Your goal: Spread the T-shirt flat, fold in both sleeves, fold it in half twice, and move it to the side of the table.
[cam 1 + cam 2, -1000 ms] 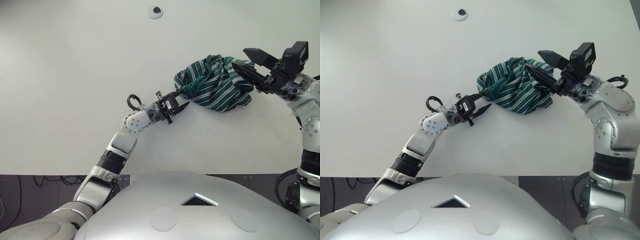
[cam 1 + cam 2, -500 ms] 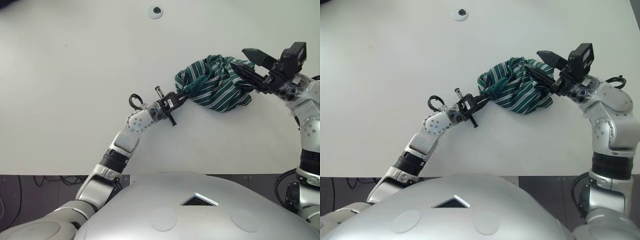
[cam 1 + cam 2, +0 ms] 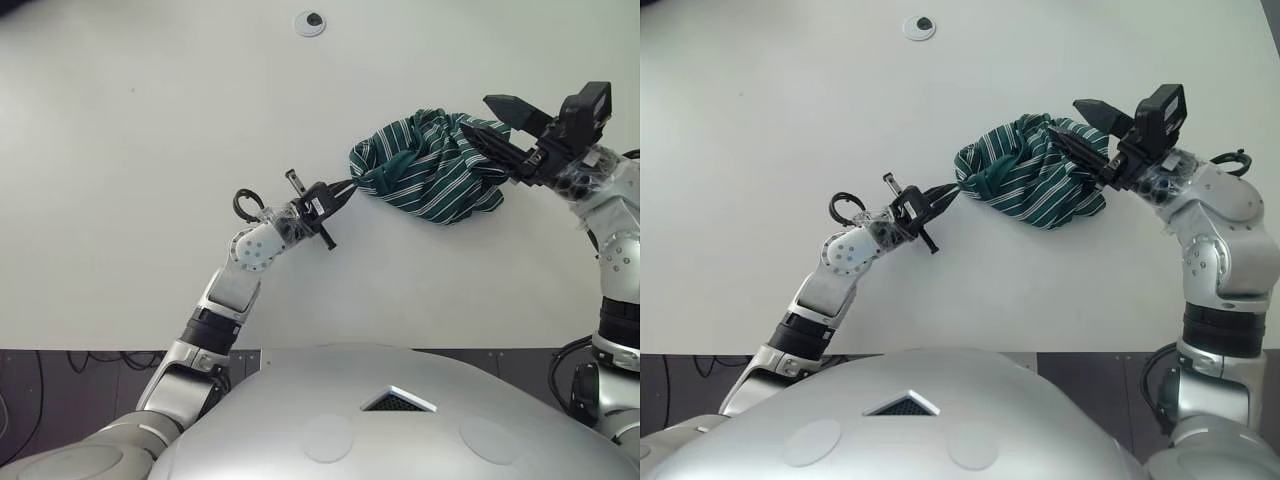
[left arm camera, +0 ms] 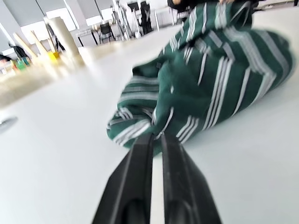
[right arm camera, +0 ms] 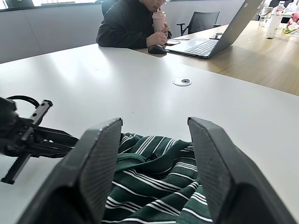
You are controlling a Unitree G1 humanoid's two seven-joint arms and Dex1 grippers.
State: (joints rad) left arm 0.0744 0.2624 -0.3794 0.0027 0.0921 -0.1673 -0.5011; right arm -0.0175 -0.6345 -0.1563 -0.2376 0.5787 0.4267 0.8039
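A green T-shirt with white stripes [image 3: 430,165] lies crumpled in a heap on the white table [image 3: 150,200], right of centre. My left gripper [image 3: 347,188] sits at the heap's near-left edge, shut, its tips pinching the hem [image 4: 140,130]. The closed fingers [image 4: 135,177] run side by side up to the fabric. My right gripper [image 3: 476,113] is open at the heap's right end, one finger [image 3: 512,106] above the cloth and the other also clear of it. Below its wide-apart pads [image 5: 100,163] the striped fabric [image 5: 154,177] lies loose.
A round cable grommet [image 3: 309,23] is set into the table far behind the shirt. Bare tabletop stretches to the left and behind the heap. The table's near edge [image 3: 100,349] runs just in front of my body.
My left arm drew back to the left, its gripper closing at the shirt's hem and drawing that corner out slightly. The right gripper and the bulk of the heap stayed put.
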